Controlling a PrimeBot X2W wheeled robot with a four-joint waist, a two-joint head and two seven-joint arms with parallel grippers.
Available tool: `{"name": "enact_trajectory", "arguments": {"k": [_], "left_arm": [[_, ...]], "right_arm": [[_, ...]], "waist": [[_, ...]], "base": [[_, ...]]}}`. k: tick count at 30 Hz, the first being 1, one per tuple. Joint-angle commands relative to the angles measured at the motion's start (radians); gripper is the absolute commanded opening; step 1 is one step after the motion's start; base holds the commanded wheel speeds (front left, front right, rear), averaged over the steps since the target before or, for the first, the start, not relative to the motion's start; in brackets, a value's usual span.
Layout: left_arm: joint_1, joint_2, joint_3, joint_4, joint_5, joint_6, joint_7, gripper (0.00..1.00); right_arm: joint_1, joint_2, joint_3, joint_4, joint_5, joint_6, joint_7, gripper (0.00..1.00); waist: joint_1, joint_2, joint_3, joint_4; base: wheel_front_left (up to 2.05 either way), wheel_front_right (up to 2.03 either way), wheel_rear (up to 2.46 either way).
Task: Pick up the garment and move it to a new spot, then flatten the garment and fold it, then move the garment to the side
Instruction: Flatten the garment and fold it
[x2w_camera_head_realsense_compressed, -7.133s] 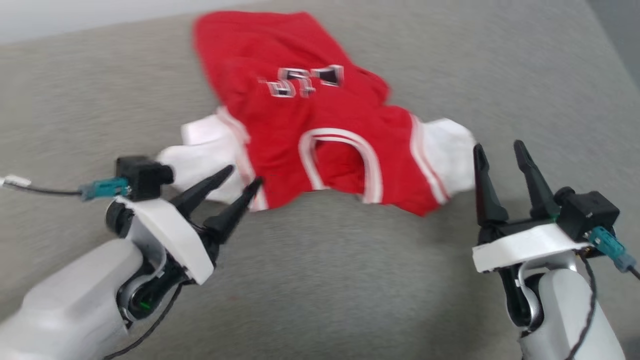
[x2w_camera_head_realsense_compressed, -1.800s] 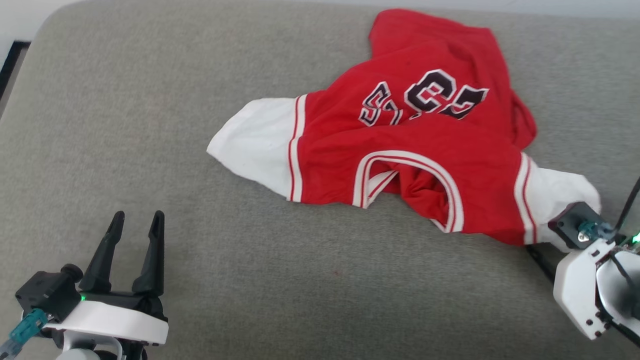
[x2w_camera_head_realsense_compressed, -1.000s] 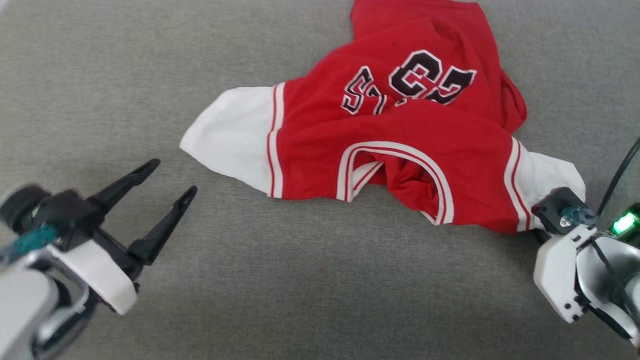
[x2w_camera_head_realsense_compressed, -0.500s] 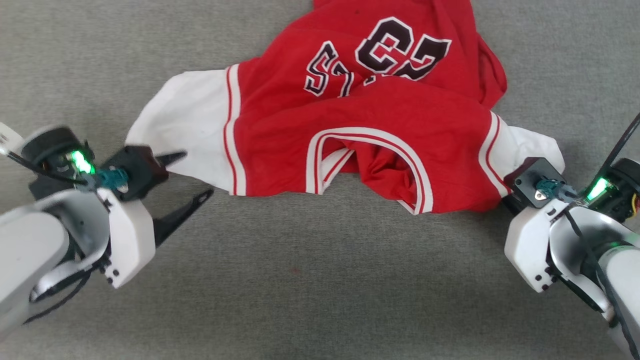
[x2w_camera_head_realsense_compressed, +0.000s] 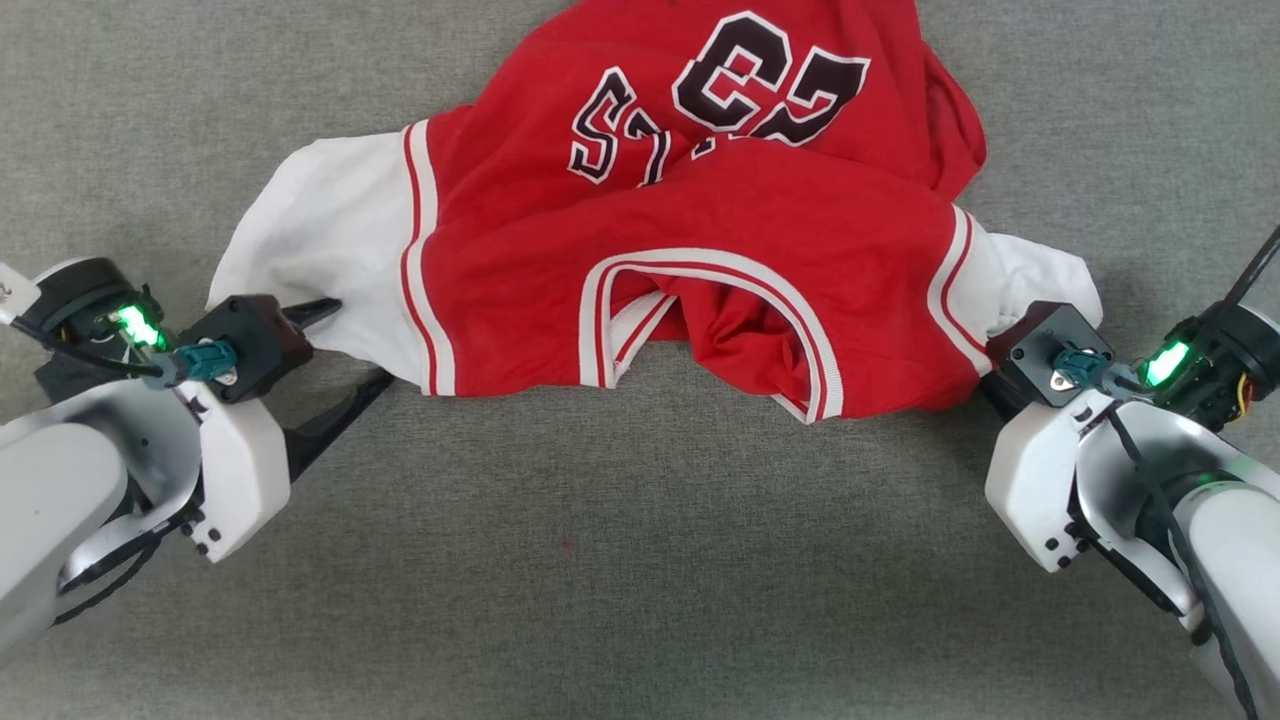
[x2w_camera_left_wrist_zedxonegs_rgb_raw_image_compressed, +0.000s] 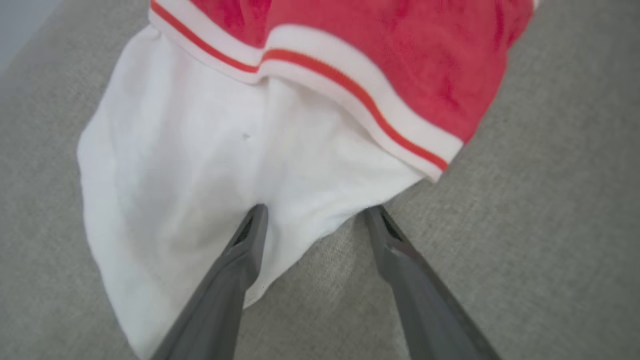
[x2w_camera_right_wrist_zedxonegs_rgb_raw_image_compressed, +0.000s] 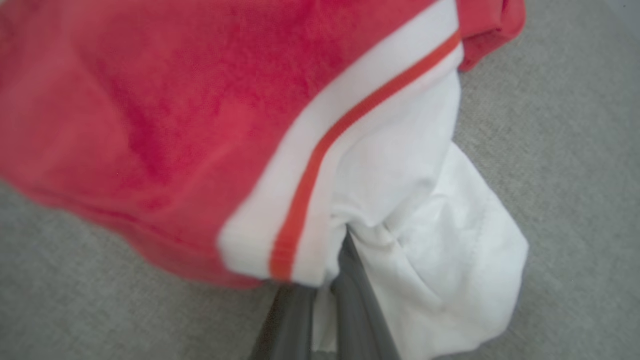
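The garment (x2w_camera_head_realsense_compressed: 700, 250) lies rumpled on the grey surface (x2w_camera_head_realsense_compressed: 600, 560), its "23" (x2w_camera_head_realsense_compressed: 720, 95) face up and its neck opening turned toward the robot. The left gripper (x2w_camera_head_realsense_compressed: 360, 340) sits at the near edge of the left white sleeve (x2w_camera_head_realsense_compressed: 320, 230), fingers spread wide. In the left wrist view one finger rests on the sleeve cloth and the other at its hem beside the bare surface. The right gripper (x2w_camera_right_wrist_zedxonegs_rgb_raw_image_compressed: 336, 280) has its fingers pressed together, clamped on the bunched right sleeve (x2w_camera_head_realsense_compressed: 1030, 280), which folds around them
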Motion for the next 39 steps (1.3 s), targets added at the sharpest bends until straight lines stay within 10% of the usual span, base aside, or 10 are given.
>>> {"name": "enact_trajectory", "arguments": {"k": [1,2,4,5,6,18,32,39], "left_arm": [[0.002,-0.020,-0.010,0.022,0.009,0.003,0.004,1.00],[0.004,-0.025,-0.011,0.027,0.017,0.003,0.009,1.00],[0.004,-0.034,-0.011,0.043,0.020,0.003,0.007,0.38],[0.004,-0.034,-0.011,0.043,0.020,0.003,0.007,0.38],[0.007,-0.038,-0.012,0.049,0.013,0.003,0.010,0.00],[0.010,-0.029,-0.005,0.030,-0.222,0.003,-0.140,0.00],[-0.016,0.142,0.017,-0.273,-0.584,0.003,-0.305,0.00],[-0.106,0.031,0.068,-0.127,-0.689,0.003,-0.307,0.00]], "right_arm": [[0.019,0.012,0.027,0.056,-0.003,0.000,0.017,0.00],[0.019,0.013,0.028,0.058,-0.003,0.000,0.015,0.00],[0.020,0.017,0.030,0.058,0.000,0.000,0.010,0.00],[0.020,0.017,0.030,0.058,0.000,0.000,0.010,0.00],[0.020,0.019,0.031,0.058,0.000,0.000,0.011,0.00],[0.065,0.046,-0.105,-0.008,-0.009,0.000,-0.097,0.00],[0.261,0.069,-0.483,-0.275,0.027,0.000,-0.122,0.00],[0.067,0.164,-0.487,-0.177,0.138,0.000,-0.117,0.00]], "waist": [[-0.0001,-0.0001,0.000,-0.002],[-0.0001,-0.0001,0.000,-0.004],[-0.0001,-0.0001,-0.001,-0.009],[-0.0001,-0.0001,-0.001,-0.009],[-0.0001,-0.0001,-0.002,-0.011],[-0.0001,-0.0001,-0.066,-0.022],[-0.0001,-0.0001,-0.129,-0.001],[-0.0001,-0.0001,-0.085,-0.011]], "base": [[0.00,0.00,0.00],[0.00,0.00,0.00],[0.00,0.00,0.00],[0.00,0.00,0.00],[0.00,0.00,0.00],[0.00,0.00,0.00],[0.00,0.00,0.00],[0.00,0.00,0.00]]}}
